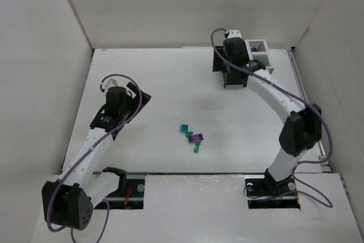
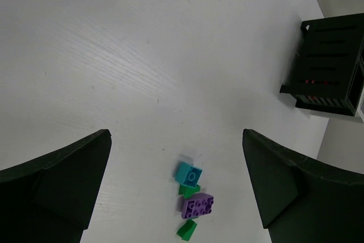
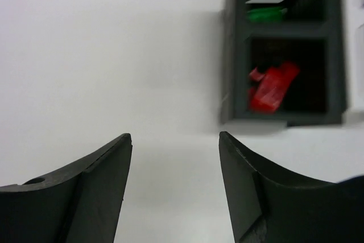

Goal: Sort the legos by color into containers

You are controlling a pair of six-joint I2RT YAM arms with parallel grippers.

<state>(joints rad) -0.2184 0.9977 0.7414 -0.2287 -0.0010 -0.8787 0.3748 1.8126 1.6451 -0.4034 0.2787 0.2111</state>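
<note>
While outstretched near the black bin (image 3: 231,83), right tool (image 3: 175,136) released, empty; left tool (image 2: 176,132) wide, above bare table.

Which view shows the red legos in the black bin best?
Right wrist: it looks into the black bin, red legos plain in one compartment. Left wrist: only red glints through its slats. Top: the right arm hides them.

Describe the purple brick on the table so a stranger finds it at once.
Near the middle of the white table, well short of the black bin at the far right, lies a small cluster of legos. The purple brick sits between a teal brick and a green piece, the only purple one there and the biggest.
</note>
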